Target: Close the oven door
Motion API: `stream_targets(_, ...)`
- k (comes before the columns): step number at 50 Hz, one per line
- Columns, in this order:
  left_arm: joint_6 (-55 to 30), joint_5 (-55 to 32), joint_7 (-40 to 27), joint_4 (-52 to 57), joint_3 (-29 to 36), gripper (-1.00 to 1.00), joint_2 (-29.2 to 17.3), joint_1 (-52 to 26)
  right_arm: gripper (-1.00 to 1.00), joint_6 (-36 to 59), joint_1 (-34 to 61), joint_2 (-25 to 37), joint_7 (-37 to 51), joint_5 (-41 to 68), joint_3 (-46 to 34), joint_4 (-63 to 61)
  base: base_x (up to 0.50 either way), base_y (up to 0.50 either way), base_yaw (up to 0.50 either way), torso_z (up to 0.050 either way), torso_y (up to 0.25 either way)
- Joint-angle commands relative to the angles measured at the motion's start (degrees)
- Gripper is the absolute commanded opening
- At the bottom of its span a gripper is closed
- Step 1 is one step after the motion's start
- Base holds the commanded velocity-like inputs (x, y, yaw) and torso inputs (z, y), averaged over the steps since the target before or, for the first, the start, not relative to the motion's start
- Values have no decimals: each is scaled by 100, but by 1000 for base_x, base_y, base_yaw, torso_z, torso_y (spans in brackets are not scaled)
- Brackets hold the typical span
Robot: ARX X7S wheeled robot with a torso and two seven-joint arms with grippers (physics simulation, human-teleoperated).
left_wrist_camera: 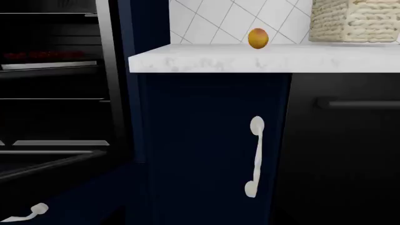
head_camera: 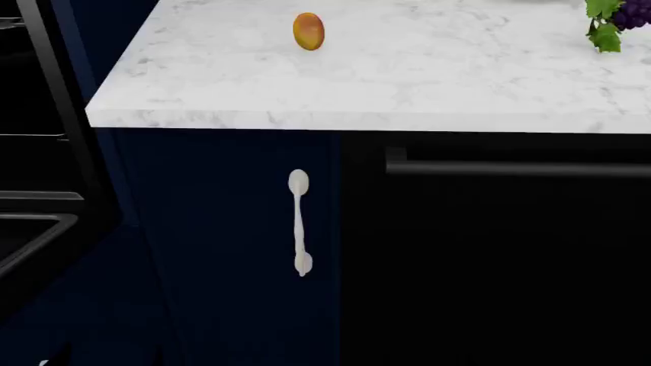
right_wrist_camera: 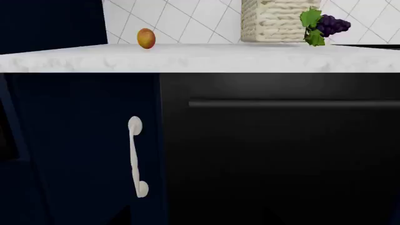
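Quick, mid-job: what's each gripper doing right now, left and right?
Left gripper: open, fingertips faintly visible at the bottom edge of the left wrist view.
Right gripper: open, fingertips faintly visible at the bottom edge of the right wrist view.
The oven door hangs open, untouched.

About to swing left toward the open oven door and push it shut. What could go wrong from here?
1. The glossy black oven door sits at the head view's far left edge, mostly cropped, so contact may be misjudged.
2. Both grippers' fingertips show only faintly in the wrist views; alignment can't be confirmed.
3. The white curved handle on the navy cabinet door juts out beside the oven and might snag a swinging arm.
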Motion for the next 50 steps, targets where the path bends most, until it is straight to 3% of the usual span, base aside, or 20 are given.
stream_targets(1, 0, -56, -64, 0, 64, 100, -57, 0, 100, 0, 0, 54, 72, 54, 0, 0, 0, 0, 0, 0, 0)
stream_targets(13, 77, -88, -497, -279, 313, 100, -236, -111, 100, -17, 56, 255, 403, 117, -393, 92, 0, 0, 0, 0, 0)
stream_targets(15, 564, -71, -536, -845, 359, 100, -247, -178, 100, 39, 54, 281, 450, 92, -437, 54, 0, 0, 0, 0, 0)
stream_targets(16, 182, -90, -537, -403, 382, 100, -269, -115, 100, 43, 51, 288, 502, 65, -446, 33, -332, 0, 0, 0, 0)
stream_targets(17, 688, -75, -556, -929, 406, 100, -266, -156, 100, 9, 48, 299, 505, 75, -467, 42, -402, 0, 0, 0, 0)
stream_targets(18, 168, -119, -566, -339, 402, 100, -292, -96, 100, -16, 49, 305, 519, 88, -476, 63, -406, 0, 0, 0, 0)
stream_targets(20, 183, -138, -595, -329, 417, 100, -314, -94, 100, -54, 46, 320, 526, 130, -497, 87, -404, 0, 0, 0, 0)
stream_targets(22, 464, -90, -671, -585, 435, 100, -325, -120, 100, -94, 47, 339, 536, 160, -515, 124, -408, 0, 0, 0, 0)
stream_targets(23, 1014, -76, -687, -1204, 455, 100, -314, -190, 100, -104, 45, 347, 548, 164, -527, 133, -406, 0, 0, 0, 0)
stream_targets(24, 443, -108, -688, -582, 458, 100, -348, -125, 100, -135, 44, 354, 558, 172, -538, 165, -406, 0, 0, 0, 0)
stream_targets(27, 421, -106, -732, -532, 490, 100, -374, -124, 100, -184, 40, 380, 583, 204, -558, 197, -397, 0, 0, 0, 0)
stream_targets(28, 1280, -91, -739, -1392, 515, 100, -341, -259, 100, -198, 39, 387, 594, 213, -564, 203, -371, 0, 0, 0, 0)
stream_targets(31, 410, -159, -762, -502, 524, 100, -400, -125, 100, -247, 31, 408, 626, 225, -590, 241, -365, 0, 0, 0, 0)
stream_targets(34, 428, -175, -795, -506, 547, 100, -418, -122, 100, -249, 16, 423, 671, 226, -619, 223, -363, 0, 0, 0, 0)
stream_targets(35, 1104, -176, -778, -1251, 564, 100, -391, -200, 100, -259, 13, 430, 675, 235, -628, 221, -363, 0, 0, 0, 0)
stream_targets(37, 414, -200, -812, -468, 573, 100, -443, -108, 100, -273, 18, 439, 688, 246, -650, 248, -363, 0, 0, 0, 0)
stream_targets(50, 360, -304, -947, -383, 617, 100, -504, -134, 100, -335, 41, 520, 778, 280, -781, 307, -247, 0, 0, 0, 0)
